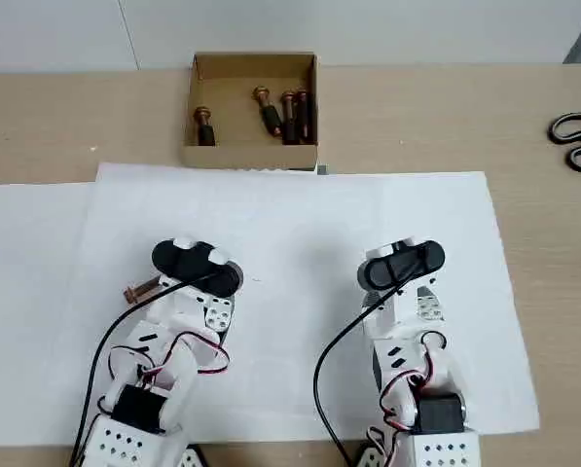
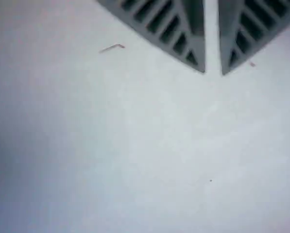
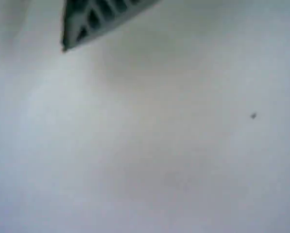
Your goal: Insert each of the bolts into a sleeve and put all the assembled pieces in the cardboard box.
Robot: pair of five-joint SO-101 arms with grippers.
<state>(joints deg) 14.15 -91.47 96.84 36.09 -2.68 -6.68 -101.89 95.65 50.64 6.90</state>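
The cardboard box (image 1: 198, 153) stands at the far middle of the table and holds several brown bolt-and-sleeve pieces (image 1: 268, 109). One more copper-coloured bolt piece (image 1: 141, 289) lies on the white paper, partly hidden beside the left arm. My left gripper (image 1: 199, 261) hangs low over bare paper just to the right of that piece. In the left wrist view the left gripper (image 2: 213, 70) is shut, with a thin slit between its tips and nothing in it. My right gripper (image 1: 402, 263) is low over bare paper at the right, and a grey part of the right gripper (image 3: 101, 19) shows in its own wrist view.
White paper sheets (image 1: 300, 243) cover the near part of the wooden table. Black-handled scissors (image 1: 577, 139) lie at the far right edge. Both arms' bases and cables sit along the front edge.
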